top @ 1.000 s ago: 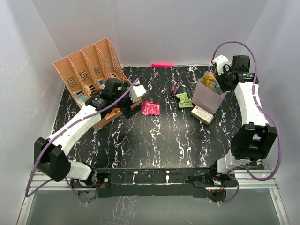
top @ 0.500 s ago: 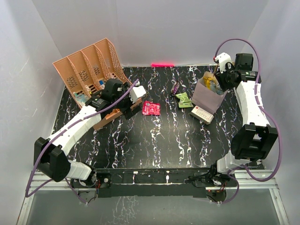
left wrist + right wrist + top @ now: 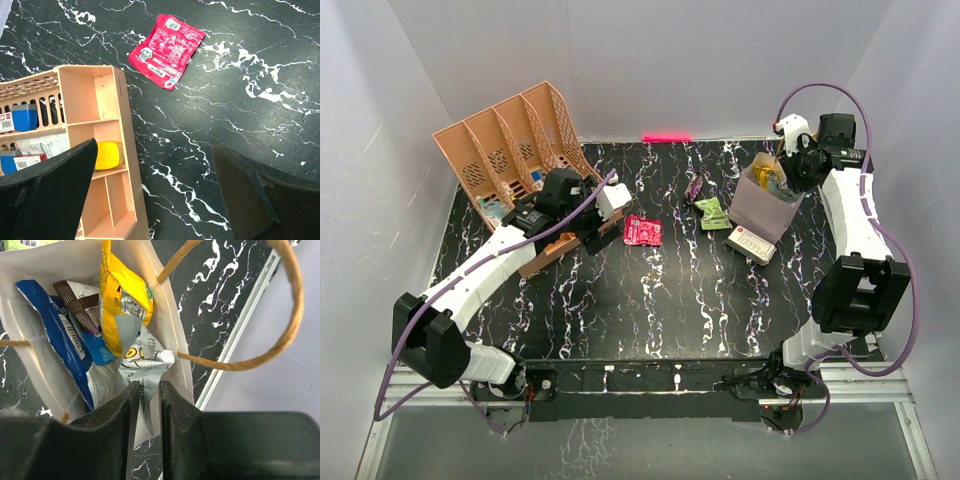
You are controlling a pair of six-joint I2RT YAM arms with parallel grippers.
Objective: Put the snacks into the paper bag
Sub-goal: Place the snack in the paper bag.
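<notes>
The right hand (image 3: 149, 392) is hanging over the open mouth of the pale paper bag with cord handles (image 3: 172, 335), which is standing at the far right of the black marbled surface (image 3: 670, 300). Its two fingers are standing close together and are pinching the upper edge of a crumpled silver-grey foil packet (image 3: 145, 357). The lower part of this packet is dipping into the bag, close to the right wall. Beside and under it, a yellow shiny packet (image 3: 122, 290), a dark blue crisp bag (image 3: 60, 335) and a brown wrapped bar (image 3: 80, 297) are lying inside.

To do this step well, I think the hand should be moving a little lower and more toward the middle of the mouth before letting go. The packet is hanging near the wall and one cord handle, so it could catch on the rim or tip the light bag. Then the fingers should be opening slowly and lifting straight up.

The left hand (image 3: 155, 150) is hovering wide open and empty above the pink flat packet (image 3: 166, 50) and the end of the peach plastic organiser (image 3: 100, 125). A green packet (image 3: 712, 210) and a small purple packet (image 3: 694, 186) are lying on the surface near the bag, not yet packed.
</notes>
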